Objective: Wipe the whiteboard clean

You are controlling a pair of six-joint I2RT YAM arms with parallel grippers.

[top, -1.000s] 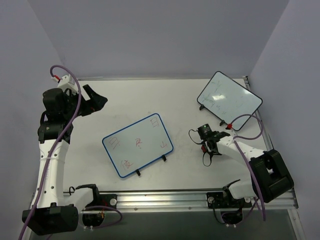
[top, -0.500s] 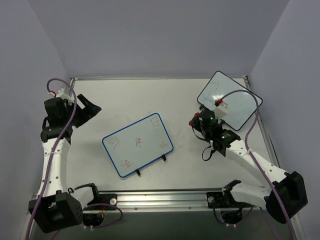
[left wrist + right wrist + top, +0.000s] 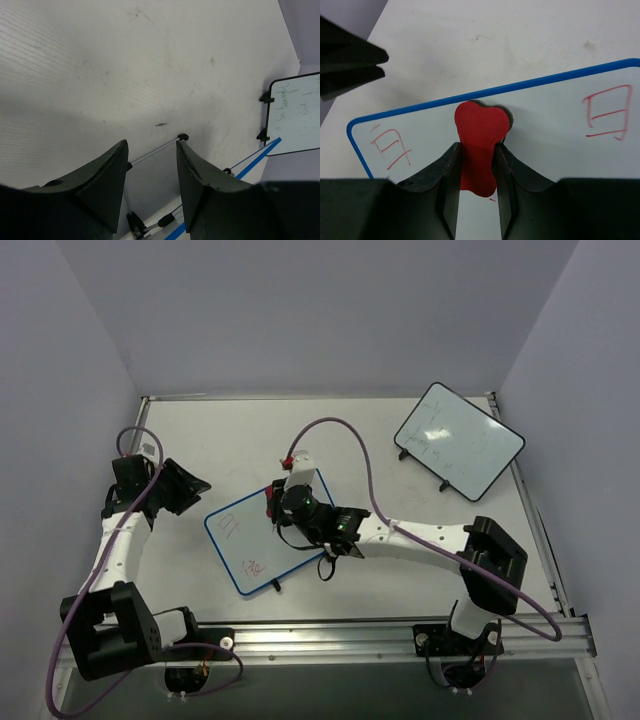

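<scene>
Swinging in from the right side of the table point(image 3: 400, 570), the right arm now reaches across the blue-rimmed whiteboard point(image 3: 240, 540), where half a second ago it hung near the black-rimmed board point(image 3: 460, 440); the left arm has dropped lower and nearer too. The right gripper point(image 3: 276, 502) is clamped on a red eraser point(image 3: 481, 145), its jaws closed snugly against the eraser's narrow waist, and the broad end is held in the air above the board. The whiteboard lies left of the centre of the table, its long axis running from near-left to far-right in the overhead view. From the eraser, red characters point(image 3: 605, 112) lie to either side along that axis, one towards each short end, with more nearer the front rim, so the strokes probably need to run lengthwise. The left gripper point(image 3: 190, 483) hovers just off the board's left short end, not touching it, its jaws parted and holding nothing. The right arm is clearly the one placed to wipe.
</scene>
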